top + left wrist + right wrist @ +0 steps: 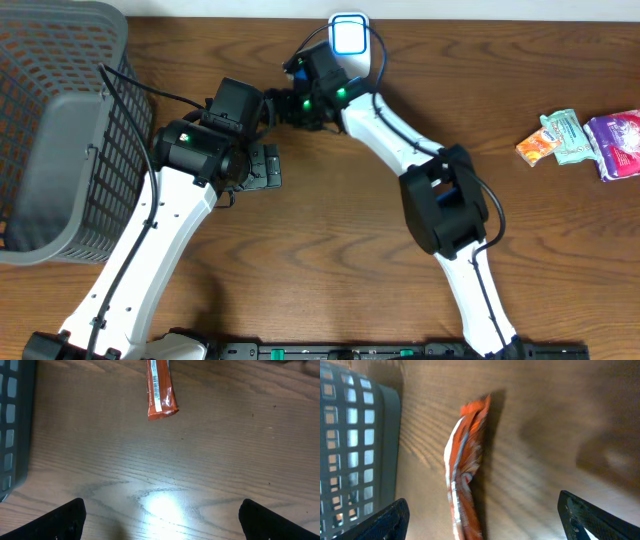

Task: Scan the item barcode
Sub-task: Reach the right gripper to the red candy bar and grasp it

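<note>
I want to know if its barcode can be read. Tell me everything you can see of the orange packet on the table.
The orange packet is a long, narrow, glossy, foil-like wrapper with a crimped end. It lies on the wooden table, close to the grey basket. A white strip with a barcode faces up in the left wrist view; the right wrist view is blurred. Nothing else is seen touching it.

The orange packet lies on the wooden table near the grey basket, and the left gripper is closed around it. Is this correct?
Not quite: the left gripper is open and holds nothing; the orange packet lies free on the wooden table ahead of it, as the left wrist view shows. The grey basket is indeed nearby.
</note>
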Robot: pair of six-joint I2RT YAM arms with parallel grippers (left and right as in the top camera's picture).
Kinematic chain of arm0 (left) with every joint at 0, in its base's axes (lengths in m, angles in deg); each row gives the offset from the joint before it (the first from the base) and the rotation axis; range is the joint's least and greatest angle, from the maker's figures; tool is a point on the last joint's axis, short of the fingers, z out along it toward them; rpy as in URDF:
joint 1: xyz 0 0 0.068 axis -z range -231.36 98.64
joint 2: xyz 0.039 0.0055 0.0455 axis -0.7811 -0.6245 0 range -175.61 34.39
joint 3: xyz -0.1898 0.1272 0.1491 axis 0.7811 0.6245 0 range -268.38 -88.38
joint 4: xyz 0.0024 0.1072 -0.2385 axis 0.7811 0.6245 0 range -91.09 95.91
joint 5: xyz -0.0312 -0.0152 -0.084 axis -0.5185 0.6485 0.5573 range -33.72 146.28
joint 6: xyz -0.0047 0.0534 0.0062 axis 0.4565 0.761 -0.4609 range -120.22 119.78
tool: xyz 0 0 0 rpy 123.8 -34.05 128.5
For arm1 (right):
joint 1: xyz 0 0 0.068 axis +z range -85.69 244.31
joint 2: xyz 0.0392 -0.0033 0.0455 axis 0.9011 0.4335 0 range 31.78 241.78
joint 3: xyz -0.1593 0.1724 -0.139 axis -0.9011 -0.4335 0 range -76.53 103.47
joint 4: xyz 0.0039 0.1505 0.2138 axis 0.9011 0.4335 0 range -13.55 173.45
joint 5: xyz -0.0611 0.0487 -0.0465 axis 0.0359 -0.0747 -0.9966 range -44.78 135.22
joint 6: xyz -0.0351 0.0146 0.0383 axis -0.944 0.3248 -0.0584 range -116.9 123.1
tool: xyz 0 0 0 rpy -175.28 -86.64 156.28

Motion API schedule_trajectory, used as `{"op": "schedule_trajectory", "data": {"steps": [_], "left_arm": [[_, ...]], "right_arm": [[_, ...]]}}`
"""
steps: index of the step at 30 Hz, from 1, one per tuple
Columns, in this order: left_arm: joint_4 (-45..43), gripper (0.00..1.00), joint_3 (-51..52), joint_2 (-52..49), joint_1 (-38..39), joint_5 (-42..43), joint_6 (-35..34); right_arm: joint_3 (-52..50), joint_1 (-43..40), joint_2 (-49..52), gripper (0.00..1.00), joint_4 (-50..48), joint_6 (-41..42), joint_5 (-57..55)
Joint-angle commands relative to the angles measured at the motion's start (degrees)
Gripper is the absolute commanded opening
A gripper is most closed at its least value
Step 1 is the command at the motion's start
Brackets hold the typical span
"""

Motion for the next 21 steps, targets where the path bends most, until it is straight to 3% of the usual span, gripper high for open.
{"op": "schedule_trajectory", "data": {"steps": [1,7,10,12,16,17,21], "left_arm": [[0.22,0.98,-0.28,-0.02,-0.13,-0.33,0.79],[0.22,0.98,-0.28,-0.02,-0.13,-0.35,0.79],[0.22,0.98,-0.28,-0.02,-0.13,-0.33,0.79],[0.22,0.98,-0.28,-0.02,-0.13,-0.33,0.79],[0.22,0.98,-0.28,-0.02,-0.13,-0.33,0.79],[0.22,0.98,-0.28,-0.02,-0.13,-0.33,0.79],[0.22,0.98,-0.28,-0.02,-0.13,-0.33,0.79]], "right_arm": [[-1.31,2.45,0.0,0.9,-0.37,4.04,-1.36],[-2.91,5.97,2.36,0.84,-3.26,9.92,-3.82],[-2.91,6.82,4.09,0.68,-4.09,12.15,-3.8],[-2.91,6.93,4.35,0.43,-3.85,11.93,-3.91],[-2.82,6.78,4.28,0.06,-3.58,9.62,-4.98],[-2.8,6.58,4.28,0.01,-3.54,9.05,-4.96],[-2.78,4.72,2.78,0.01,0.22,5.4,-6.62]]}}
